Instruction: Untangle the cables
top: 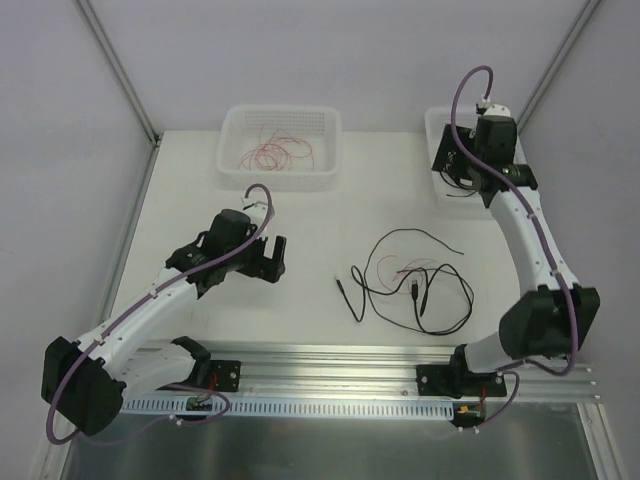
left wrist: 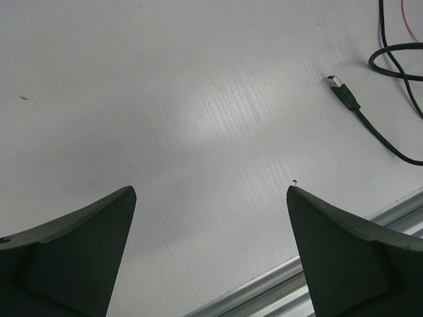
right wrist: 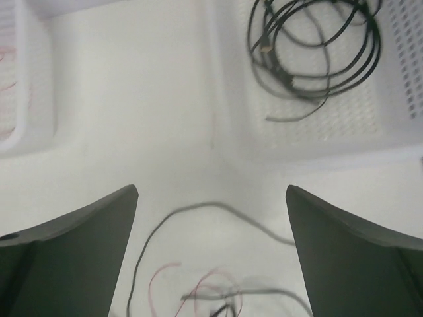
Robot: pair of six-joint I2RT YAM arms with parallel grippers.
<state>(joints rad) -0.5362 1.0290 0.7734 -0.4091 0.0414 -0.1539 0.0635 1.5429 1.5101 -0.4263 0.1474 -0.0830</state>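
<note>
A ribbed white plastic table point(top: 300, 220) is bearing two perforated baskets point(top: 280, 183) far off. The left gripper point(left wrist: 210, 191) and right gripper point(right wrist: 211, 191) are hovering, dark wedge fingers spread, empty. Thin black cables point(top: 416, 290), looping with red-pink strands, are lying centre-right.

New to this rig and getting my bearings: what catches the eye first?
Tangled thin black cables and red-pink wire lie mid-table. At the back, the left white mesh basket holds red-pink wires; the right white basket holds coiled black cable, near the open right gripper.
</note>
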